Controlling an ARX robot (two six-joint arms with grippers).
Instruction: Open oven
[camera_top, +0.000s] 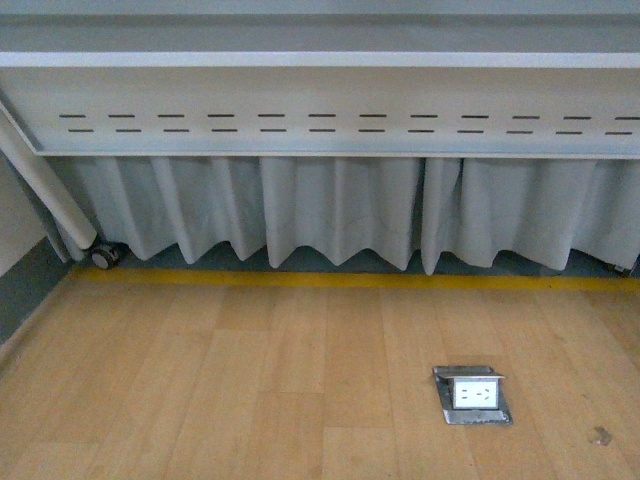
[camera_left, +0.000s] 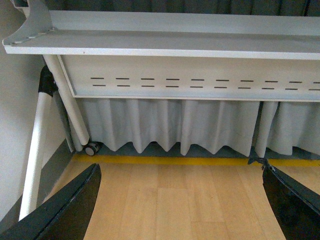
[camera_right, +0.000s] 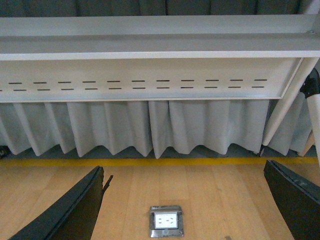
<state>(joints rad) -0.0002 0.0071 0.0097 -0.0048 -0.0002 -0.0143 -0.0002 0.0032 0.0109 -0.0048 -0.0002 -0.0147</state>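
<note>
We cannot find the oven in any view, so we cannot judge which arm is nearer or how its door handle runs. Both the left fingers (camera_left: 55, 210) and right fingers (camera_right: 65, 210) stand wide apart, empty, over wood floor (camera_top: 250, 400) facing the desk (camera_top: 320, 100) at the upper frame.

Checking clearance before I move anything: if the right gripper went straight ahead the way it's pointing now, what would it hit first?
Probably the white curtain hanging under the table's perforated panel. The right gripper is open, with bare wood floor ahead; the floor socket lies below. Depth is unclear.
</note>
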